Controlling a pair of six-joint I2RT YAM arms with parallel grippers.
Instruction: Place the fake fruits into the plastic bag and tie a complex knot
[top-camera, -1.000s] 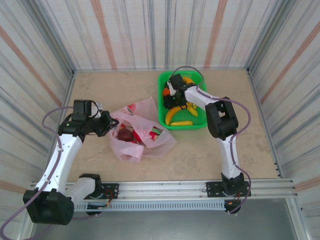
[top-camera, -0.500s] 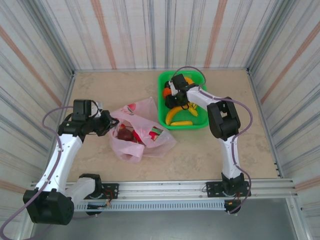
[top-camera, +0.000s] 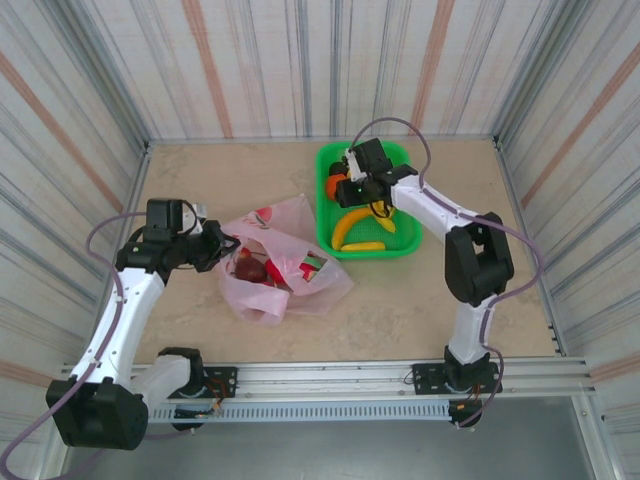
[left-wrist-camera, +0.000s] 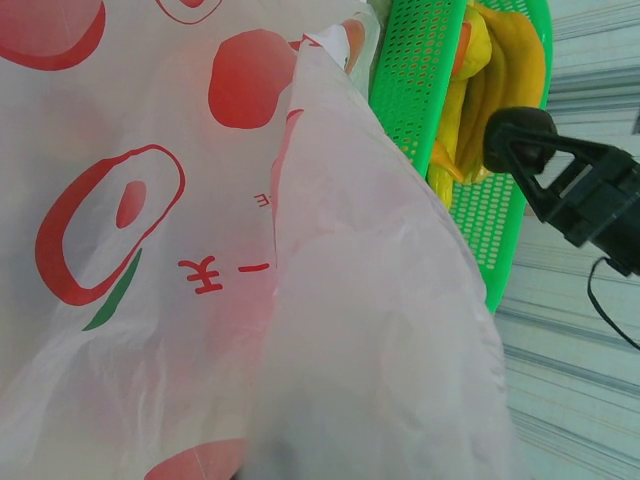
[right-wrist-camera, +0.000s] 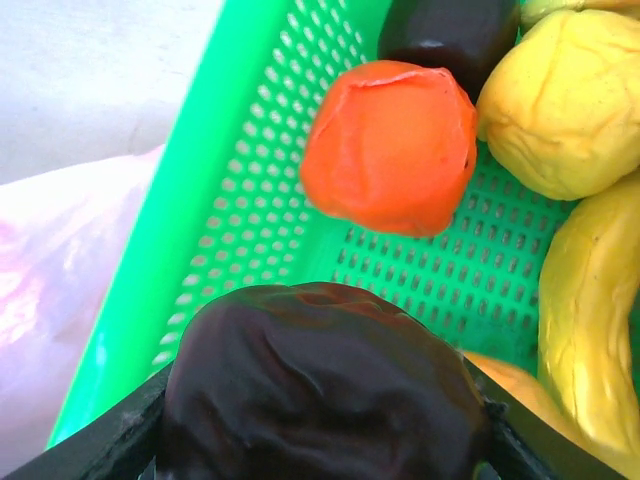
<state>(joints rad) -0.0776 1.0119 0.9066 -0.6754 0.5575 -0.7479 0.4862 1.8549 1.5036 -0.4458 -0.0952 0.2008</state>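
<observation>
The pink plastic bag (top-camera: 290, 262) lies left of centre with red and dark fake fruits (top-camera: 249, 268) inside. My left gripper (top-camera: 216, 246) is shut on the bag's left rim and holds its mouth up; in the left wrist view the bag's film (left-wrist-camera: 200, 250) hides the fingers. My right gripper (top-camera: 346, 186) is over the green basket (top-camera: 408, 243). It is shut on a dark purple fruit (right-wrist-camera: 320, 390) that sits between its black fingers (right-wrist-camera: 105, 445). An orange fruit (right-wrist-camera: 390, 145), a yellow fruit (right-wrist-camera: 570, 100) and a banana (right-wrist-camera: 590, 320) lie below in the basket.
The green mesh basket (right-wrist-camera: 240, 200) stands just right of the bag (right-wrist-camera: 60, 290), with yellow bananas (top-camera: 355, 231) at its near end. Striped walls close in the table (top-camera: 420, 300) at the back and on both sides. Bare tabletop lies in front of the basket.
My right gripper has closed on the dark purple fruit in the basket, and that arm's elbow has swung to the right. The left arm and the bag have stayed still.
</observation>
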